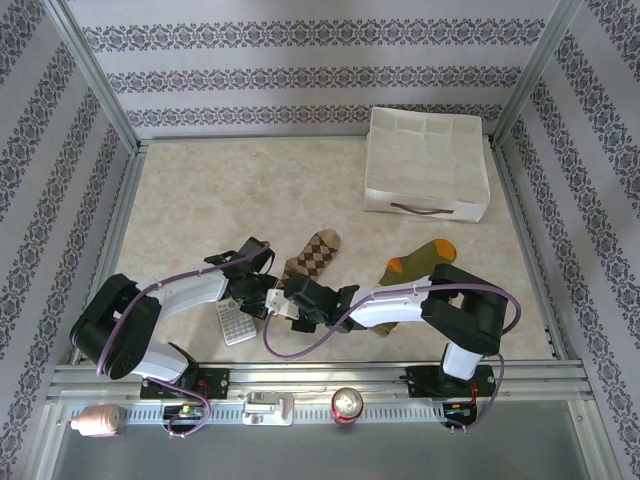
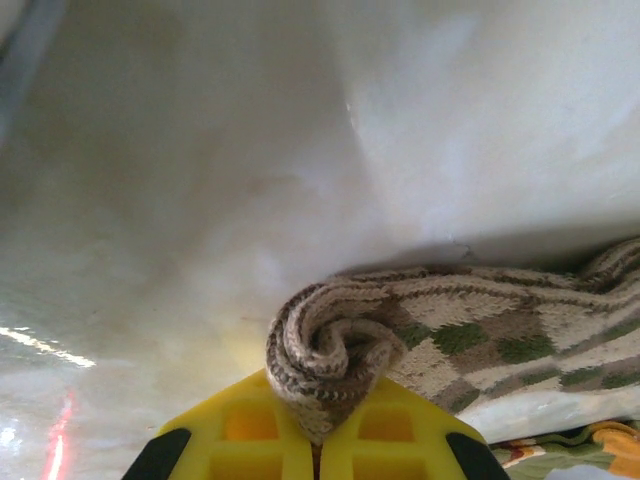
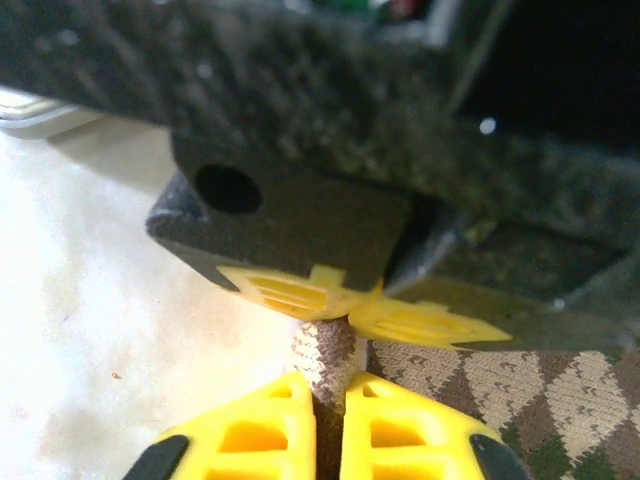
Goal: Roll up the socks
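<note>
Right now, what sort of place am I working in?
Probably a staged robot cell dressed like a home: patterned wallpaper panels in an aluminium frame, a marble-look tabletop, a white fabric storage box.

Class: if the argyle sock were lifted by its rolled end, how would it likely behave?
Probably floppy: the argyle sock is soft knit, curled into a spiral at the left gripper. Its flat part would likely dangle. The roll might loosen once released; the right gripper pinches it too.

We see the argyle sock (image 2: 330, 350) as matt, ribbed knit cloth; the left hand (image 2: 318, 445) is smooth yellow plastic; the bench (image 1: 200, 200) looks glossy and marbled.
</note>
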Controlling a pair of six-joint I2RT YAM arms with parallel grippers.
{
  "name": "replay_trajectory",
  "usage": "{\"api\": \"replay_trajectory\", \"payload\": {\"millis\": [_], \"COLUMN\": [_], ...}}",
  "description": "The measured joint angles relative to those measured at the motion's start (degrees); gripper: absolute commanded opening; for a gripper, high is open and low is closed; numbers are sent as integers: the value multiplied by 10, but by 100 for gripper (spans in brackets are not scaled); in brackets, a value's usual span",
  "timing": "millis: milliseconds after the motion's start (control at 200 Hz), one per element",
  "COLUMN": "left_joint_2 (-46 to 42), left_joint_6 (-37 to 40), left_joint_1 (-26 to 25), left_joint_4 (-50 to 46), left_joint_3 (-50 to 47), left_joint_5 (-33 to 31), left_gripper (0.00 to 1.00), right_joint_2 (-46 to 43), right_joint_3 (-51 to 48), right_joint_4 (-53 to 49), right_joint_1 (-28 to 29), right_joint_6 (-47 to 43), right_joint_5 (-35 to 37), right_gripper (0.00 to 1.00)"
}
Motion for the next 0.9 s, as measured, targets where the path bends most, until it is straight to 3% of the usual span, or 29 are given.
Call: {"api": "replay_trajectory", "payload": {"millis": [115, 270, 350, 580, 774, 899], "left_joint_2": [-3, -25, -56, -142, -159, -159], "left_joint_6": [5, 10, 15, 26, 52, 63], "left_joint_1": [0, 13, 20, 26, 26, 26], "left_joint_4": [0, 3, 4, 23, 86, 104], "left_joint_3": [0, -12, -30, -55, -76, -90], "left_joint_5": [-4, -24, -28, -42, -45, -45], "left_gripper": [20, 56, 67, 67, 53, 49], "right_joint_2": [0, 7, 24, 62, 91, 109], "right_joint_3": [0, 14, 26, 43, 64, 80], "right_joint_4": [0, -2, -12, -21, -45, -70], "right_joint_1": [-18, -72, -99, -163, -202, -223], "right_joint_6": [19, 56, 81, 141, 171, 188], "right_joint_5": [-36, -153, -206, -345, -429, -469], "right_gripper": [0, 0, 0, 0, 0, 0]}}
